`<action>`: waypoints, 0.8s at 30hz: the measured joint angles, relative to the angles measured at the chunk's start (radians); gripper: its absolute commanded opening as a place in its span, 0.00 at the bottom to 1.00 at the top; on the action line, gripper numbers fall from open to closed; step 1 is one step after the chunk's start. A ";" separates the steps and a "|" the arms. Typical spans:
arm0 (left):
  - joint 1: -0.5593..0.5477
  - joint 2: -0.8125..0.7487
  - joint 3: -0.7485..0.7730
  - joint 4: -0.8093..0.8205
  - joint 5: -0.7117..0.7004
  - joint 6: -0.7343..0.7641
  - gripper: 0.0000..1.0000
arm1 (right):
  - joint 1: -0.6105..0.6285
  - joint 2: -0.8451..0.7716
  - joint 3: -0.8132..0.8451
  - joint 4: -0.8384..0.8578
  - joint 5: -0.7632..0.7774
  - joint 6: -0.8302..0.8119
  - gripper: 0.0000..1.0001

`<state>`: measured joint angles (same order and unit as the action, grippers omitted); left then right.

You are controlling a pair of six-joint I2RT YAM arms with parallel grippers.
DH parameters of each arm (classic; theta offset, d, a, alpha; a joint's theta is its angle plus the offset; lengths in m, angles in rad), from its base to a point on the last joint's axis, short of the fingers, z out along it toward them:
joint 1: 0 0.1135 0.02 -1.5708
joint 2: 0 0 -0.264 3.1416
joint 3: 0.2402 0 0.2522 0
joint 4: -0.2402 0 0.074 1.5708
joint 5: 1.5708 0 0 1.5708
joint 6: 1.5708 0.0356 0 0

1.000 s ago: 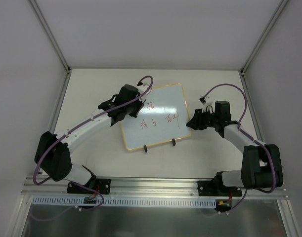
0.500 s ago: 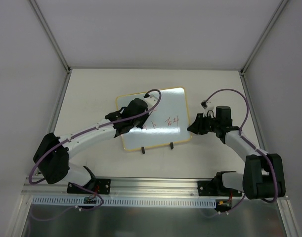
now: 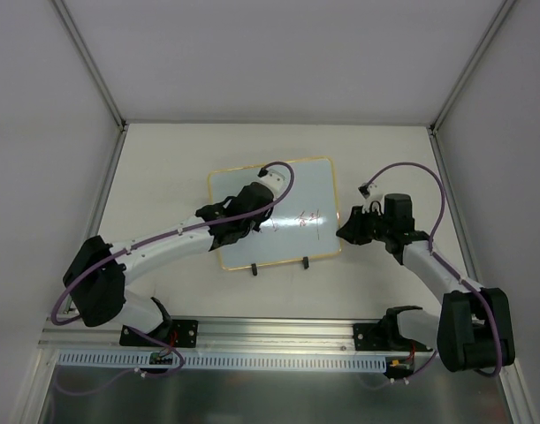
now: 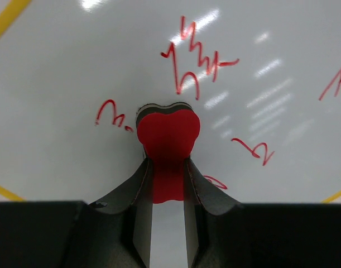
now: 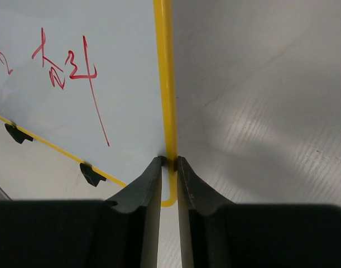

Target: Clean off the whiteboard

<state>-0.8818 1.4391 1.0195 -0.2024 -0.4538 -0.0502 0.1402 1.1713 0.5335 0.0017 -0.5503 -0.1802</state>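
Top view: the whiteboard (image 3: pixel 296 185) lies mid-table (image 3: pixel 163 159). The left gripper (image 3: pixel 237 223) overhangs its 8 o'clock area, fingers hidden. The right gripper (image 3: pixel 345 228) meets its 3 o'clock edge.

Left wrist view: fingers narrowly parted, clamping a red block (image 4: pixel 168 134) against the board, red handwriting (image 4: pixel 195 61) at 12 o'clock.

Right wrist view: fingers nearly closed, pinching the whiteboard's yellow frame (image 5: pixel 163 67).
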 measured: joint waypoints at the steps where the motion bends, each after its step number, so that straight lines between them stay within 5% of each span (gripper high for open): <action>1: 0.005 0.000 0.008 -0.004 -0.014 0.002 0.00 | 0.002 -0.002 -0.001 -0.002 0.004 0.000 0.06; 15: 0.076 0.141 0.144 0.124 -0.036 0.035 0.00 | 0.024 -0.011 -0.001 -0.009 0.026 -0.005 0.04; 24: -0.018 0.158 0.110 0.177 -0.016 0.007 0.00 | 0.035 -0.034 -0.001 -0.028 0.042 -0.020 0.04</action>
<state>-0.9001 1.5967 1.1297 -0.0257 -0.4702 -0.0433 0.1753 1.1378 0.5323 -0.0265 -0.5079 -0.2005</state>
